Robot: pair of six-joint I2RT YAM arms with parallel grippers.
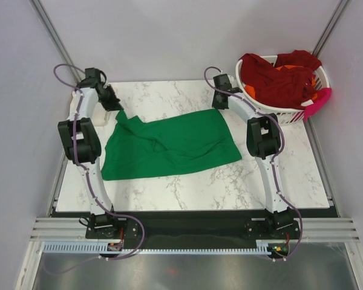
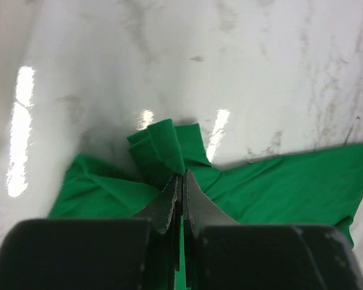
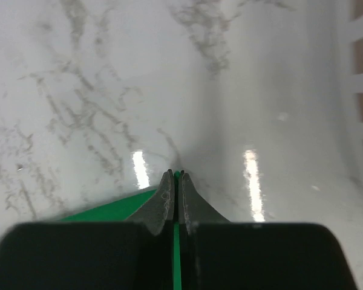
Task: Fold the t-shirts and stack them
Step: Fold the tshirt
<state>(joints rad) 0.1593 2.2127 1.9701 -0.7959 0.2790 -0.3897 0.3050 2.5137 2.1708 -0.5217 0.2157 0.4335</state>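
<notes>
A bright green t-shirt lies spread and rumpled on the marble table, stretched between both arms. My left gripper is shut on its far left corner; the left wrist view shows the jaws closed on bunched green cloth. My right gripper is shut on the far right corner; the right wrist view shows a thin green edge pinched between the jaws. Dark red shirts with orange cloth showing between them fill the white basket. A folded cream shirt lies at the back left.
The white slatted laundry basket stands at the back right corner, with a pink cloth hanging over its rim. Its slats show at the right edge of the right wrist view. A folded cream shirt lies by the left gripper.
</notes>
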